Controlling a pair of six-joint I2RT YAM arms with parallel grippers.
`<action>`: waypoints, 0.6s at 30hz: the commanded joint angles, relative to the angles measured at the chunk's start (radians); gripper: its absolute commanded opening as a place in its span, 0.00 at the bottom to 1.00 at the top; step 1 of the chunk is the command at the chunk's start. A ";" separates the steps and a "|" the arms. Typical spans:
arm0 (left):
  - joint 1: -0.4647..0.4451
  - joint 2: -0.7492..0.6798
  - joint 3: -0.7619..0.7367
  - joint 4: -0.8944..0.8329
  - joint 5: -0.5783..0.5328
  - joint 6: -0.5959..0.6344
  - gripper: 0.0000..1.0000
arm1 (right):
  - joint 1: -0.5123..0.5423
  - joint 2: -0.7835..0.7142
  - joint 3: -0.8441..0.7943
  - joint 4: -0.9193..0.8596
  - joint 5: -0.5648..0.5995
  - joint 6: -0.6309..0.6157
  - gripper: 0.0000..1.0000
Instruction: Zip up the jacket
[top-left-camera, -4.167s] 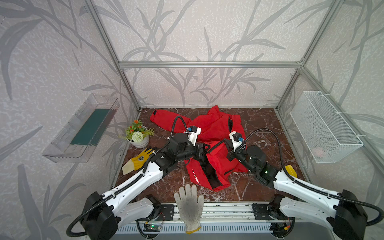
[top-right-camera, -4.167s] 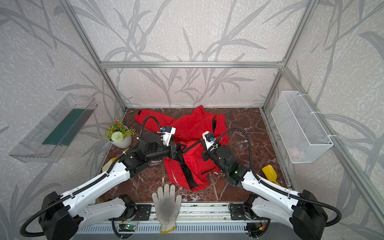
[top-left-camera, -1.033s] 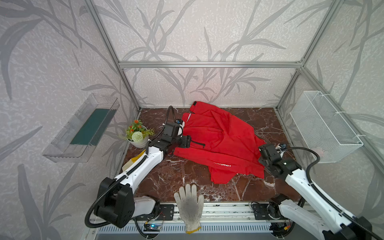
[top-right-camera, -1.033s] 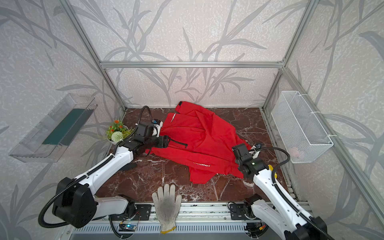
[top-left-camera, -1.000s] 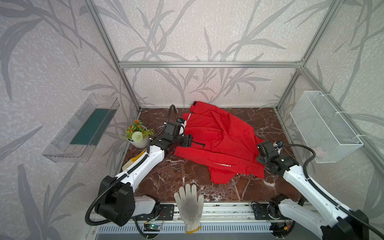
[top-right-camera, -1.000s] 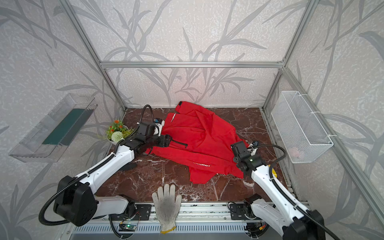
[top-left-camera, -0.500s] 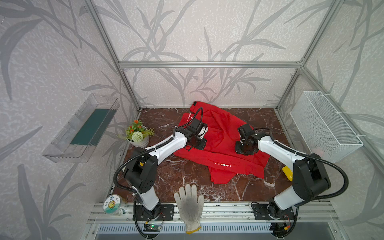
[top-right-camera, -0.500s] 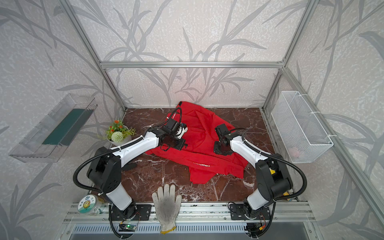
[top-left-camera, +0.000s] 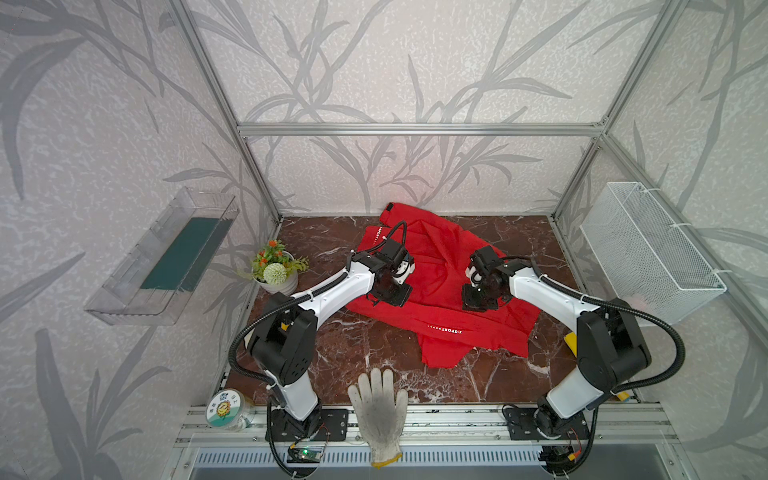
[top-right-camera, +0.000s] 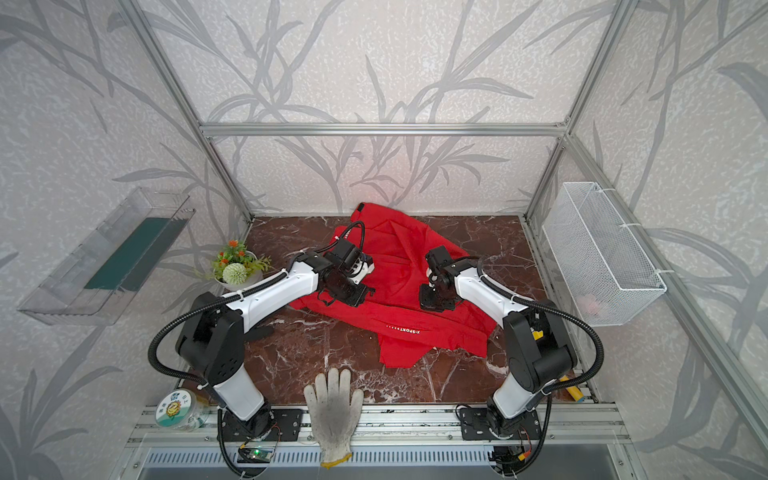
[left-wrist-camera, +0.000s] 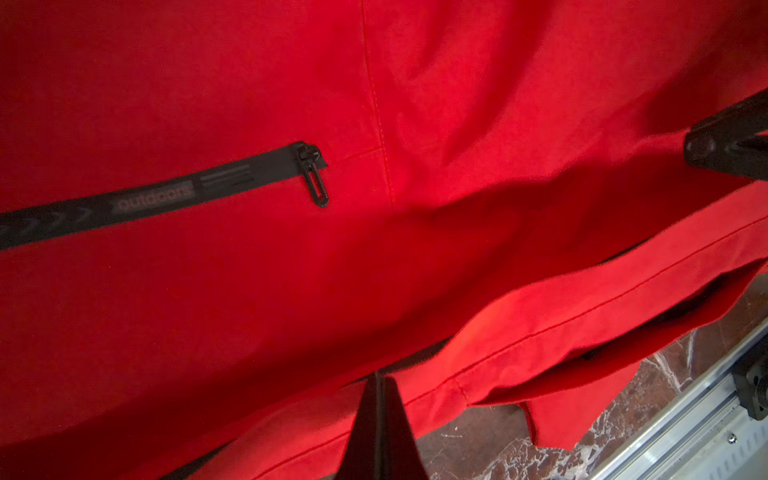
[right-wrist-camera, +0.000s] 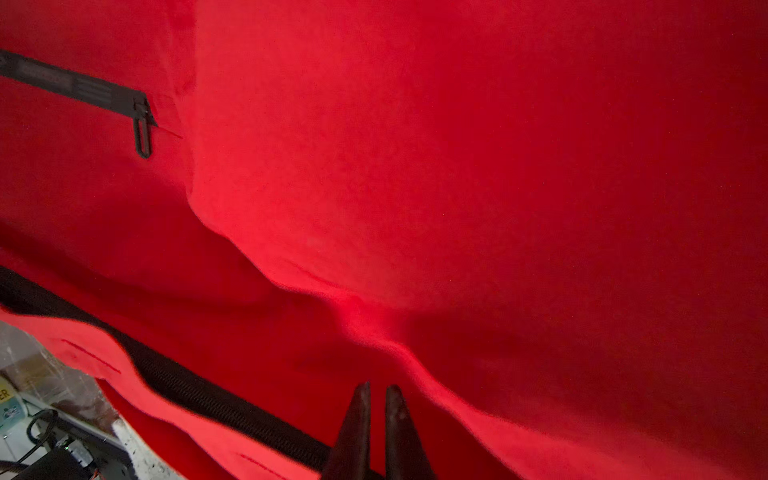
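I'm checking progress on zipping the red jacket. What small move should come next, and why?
Probably open the right gripper and lower it to the black front zipper on the jacket, whose teeth lie exposed nearby: both it and the left gripper are shut, apparently holding nothing.

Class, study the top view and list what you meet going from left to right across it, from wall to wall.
clear wall tray → potted plant → left gripper → right gripper → white wire basket. The jacket lies under both grippers, so it is left out.
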 joint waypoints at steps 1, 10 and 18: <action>-0.001 -0.025 -0.019 -0.029 0.017 0.002 0.02 | 0.018 -0.060 -0.029 -0.043 -0.043 -0.008 0.08; -0.008 -0.111 -0.093 -0.006 0.008 -0.043 0.02 | 0.063 -0.158 -0.140 -0.008 -0.057 0.050 0.04; -0.016 -0.099 -0.061 0.036 0.015 -0.068 0.04 | 0.085 -0.170 -0.255 0.080 -0.051 0.100 0.01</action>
